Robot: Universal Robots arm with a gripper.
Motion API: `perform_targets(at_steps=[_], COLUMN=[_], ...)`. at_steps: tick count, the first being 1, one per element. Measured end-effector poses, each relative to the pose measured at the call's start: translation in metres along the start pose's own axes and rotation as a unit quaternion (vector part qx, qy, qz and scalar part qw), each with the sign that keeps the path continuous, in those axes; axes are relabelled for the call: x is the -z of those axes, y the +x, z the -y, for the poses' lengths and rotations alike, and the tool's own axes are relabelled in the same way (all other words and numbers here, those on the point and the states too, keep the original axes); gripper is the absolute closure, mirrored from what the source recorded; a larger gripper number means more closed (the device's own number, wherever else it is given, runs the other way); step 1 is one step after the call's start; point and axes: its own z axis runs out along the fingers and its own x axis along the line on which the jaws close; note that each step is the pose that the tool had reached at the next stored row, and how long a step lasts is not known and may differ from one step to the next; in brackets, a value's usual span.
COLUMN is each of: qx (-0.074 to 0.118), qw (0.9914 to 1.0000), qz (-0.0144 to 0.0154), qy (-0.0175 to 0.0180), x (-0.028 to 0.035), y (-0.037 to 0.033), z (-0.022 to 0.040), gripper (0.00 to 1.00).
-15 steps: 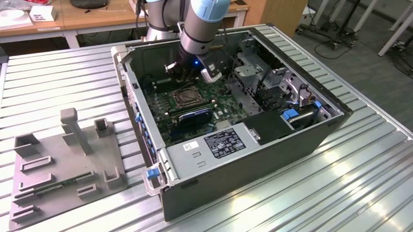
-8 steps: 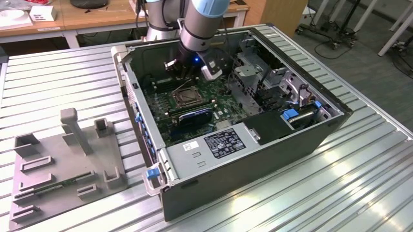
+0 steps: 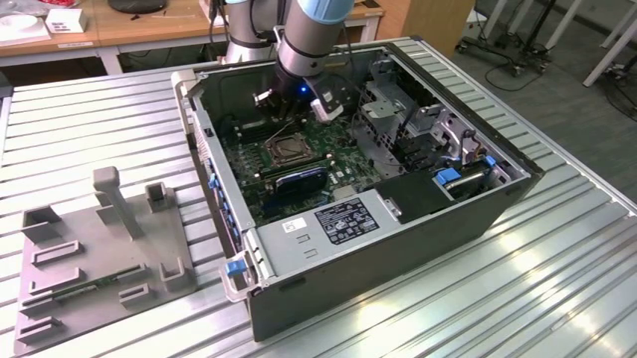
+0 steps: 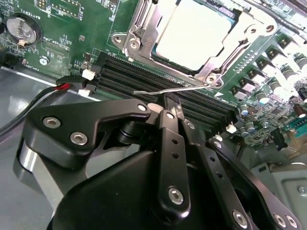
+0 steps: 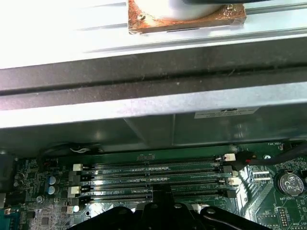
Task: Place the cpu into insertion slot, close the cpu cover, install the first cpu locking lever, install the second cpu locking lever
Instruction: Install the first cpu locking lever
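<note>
While the arm's gripper point(image 4: 169, 103) hangs inside the open computer case point(image 3: 518, 186), just over the memory slots point(image 5: 153, 179), we can see in the second wrist view that the cpu point(image 4: 194, 33) already sits in the insertion slot point(image 4: 242, 40), silvery top facing up. The cpu cover point(image 4: 158, 19) looks folded down around it, so we'd call those two steps done or near enough.

The levers are where it gets interesting. One thin wire locking lever point(image 4: 168, 91) sticks out over the memory slots, right beside the fingertips, and doesn't look tucked under its hook yet. We can't tell whether the other lever is latched.

As for the gripper, the fingers come together at the tip, clenched or nearly so, and the lever's end lies right by them. They don't actually pinch the wire; whether they press against it, we honestly can't tell.

In the exterior view the socket sits mid-board on the green motherboard point(image 3: 339, 138), with the gripper at its far side near the case's back wall.
</note>
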Motion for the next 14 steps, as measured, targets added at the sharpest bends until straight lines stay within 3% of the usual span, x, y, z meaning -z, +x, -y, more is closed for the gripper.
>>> perform_targets(at_steps=[8, 14], qx=[0.0, 0.0], qw=[1.0, 1.0], qz=[-0.0001, -0.0001], qy=[-0.0012, -0.0017], x=[0.0093, 0.0096], y=[0.0009, 0.001], z=[-0.0029, -0.0029], gripper=[0.89, 0.89])
